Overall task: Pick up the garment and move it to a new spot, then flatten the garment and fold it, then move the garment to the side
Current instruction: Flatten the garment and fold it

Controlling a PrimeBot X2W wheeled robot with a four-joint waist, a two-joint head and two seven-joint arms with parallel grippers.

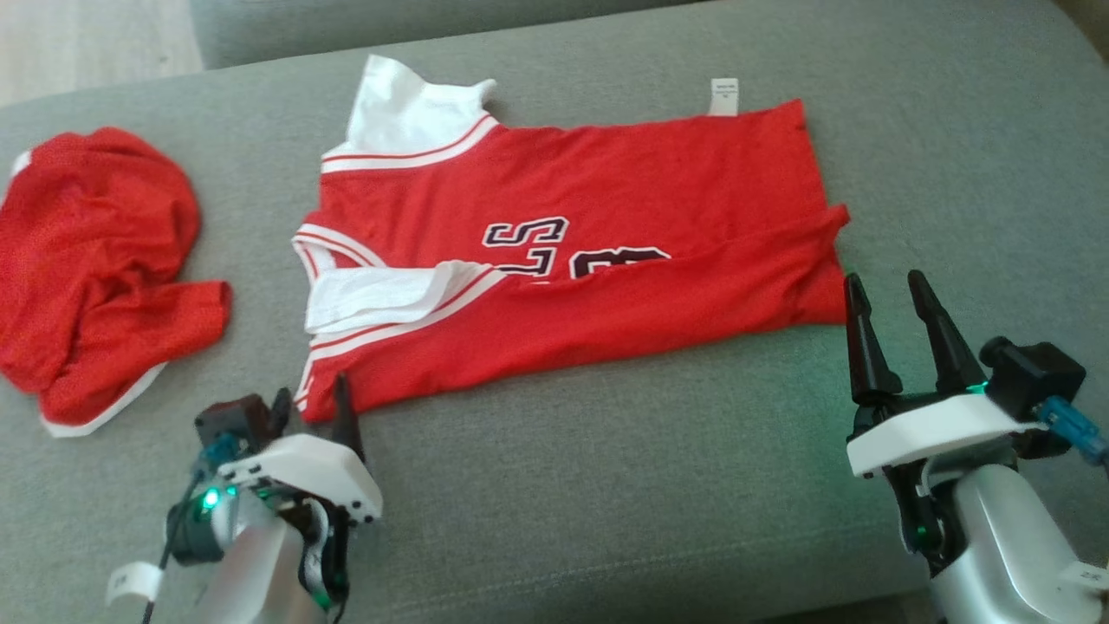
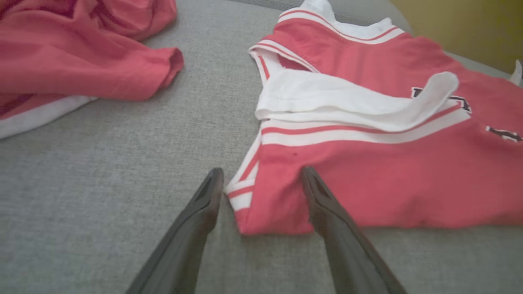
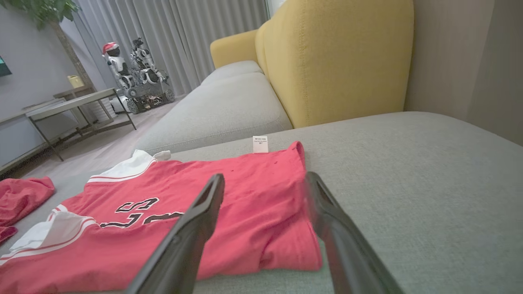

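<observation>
Nearest, the left jaws stand released astride the near shoulder corner of the red basketball jersey (image 1: 606, 286). The right jaws, also released and holding nothing, sit just beside its near hem corner. The jersey lies spread across the grey sofa cushion (image 1: 606, 485), its near long edge already turned over toward the middle.

The fold seems to be under way. To do it well, each side should probably pinch both layers at its corner, then both should lift together, keeping the edge taut so it lands square.

It is hard to tell whether the left tips touch the cloth. The flap hides part of the black lettering (image 1: 528, 238), and the print on the far label (image 1: 723, 95) is too small to read. A crumpled red garment (image 1: 95, 260) lies well apart to the left, its shape unclear.
</observation>
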